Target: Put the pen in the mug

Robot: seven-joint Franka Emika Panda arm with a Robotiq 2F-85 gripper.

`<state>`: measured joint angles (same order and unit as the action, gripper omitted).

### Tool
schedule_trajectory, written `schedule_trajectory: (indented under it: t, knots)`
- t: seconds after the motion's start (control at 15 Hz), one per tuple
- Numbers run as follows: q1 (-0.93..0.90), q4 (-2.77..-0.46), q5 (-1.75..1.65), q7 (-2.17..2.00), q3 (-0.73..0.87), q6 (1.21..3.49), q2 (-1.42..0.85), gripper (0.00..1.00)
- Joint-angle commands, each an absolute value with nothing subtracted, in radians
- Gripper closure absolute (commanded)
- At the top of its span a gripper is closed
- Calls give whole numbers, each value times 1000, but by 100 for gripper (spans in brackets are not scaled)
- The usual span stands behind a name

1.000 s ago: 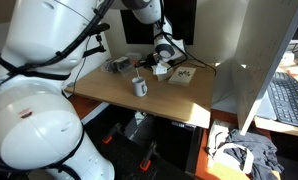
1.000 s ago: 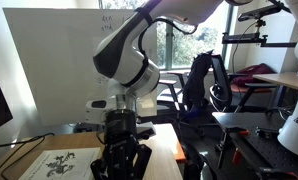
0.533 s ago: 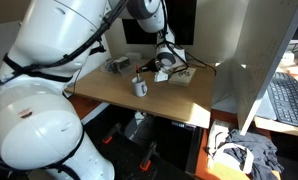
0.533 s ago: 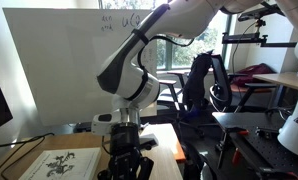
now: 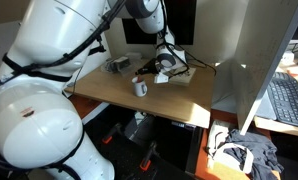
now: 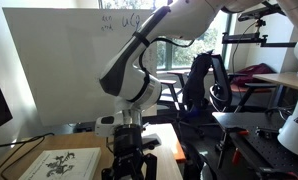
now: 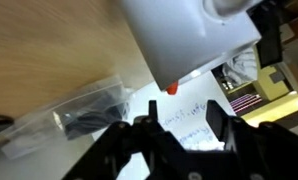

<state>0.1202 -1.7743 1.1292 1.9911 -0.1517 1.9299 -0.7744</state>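
Note:
The white mug (image 5: 140, 88) stands on the wooden desk, near its middle. It fills the top of the wrist view (image 7: 184, 35). Only a small red-orange tip of the pen (image 7: 172, 89) shows, at the mug's edge; I cannot tell whether the rest is inside the mug. My gripper (image 5: 161, 69) hangs just behind and beside the mug, over the bare desk. In the wrist view its jaws (image 7: 179, 128) are spread apart with only the written-on whiteboard in the background between them. The mug and pen are hidden in an exterior view where the gripper (image 6: 129, 162) points down.
A flat tan box with paper (image 5: 181, 77) lies behind the mug; its printed sheet (image 6: 59, 162) is beside the gripper. A clear plastic bag of dark parts (image 7: 79, 112) lies at the desk's back (image 5: 117, 65). A monitor stands behind, a white partition beside.
The arm has moved down and a little away from the box with paper. The gripper hangs lower than before. The mug has not moved.

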Motion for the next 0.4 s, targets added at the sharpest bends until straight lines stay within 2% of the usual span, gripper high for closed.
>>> schedule_trajectory:
  t: [0.0,0.13,0.33]
  knots:
    - [50,-1836,1153,1852,-113,2026,-677,12]
    - [15,-1857,1127,1732,-101,2076,-631,0]
    - [-26,-1908,1077,1562,-85,2137,-559,0]
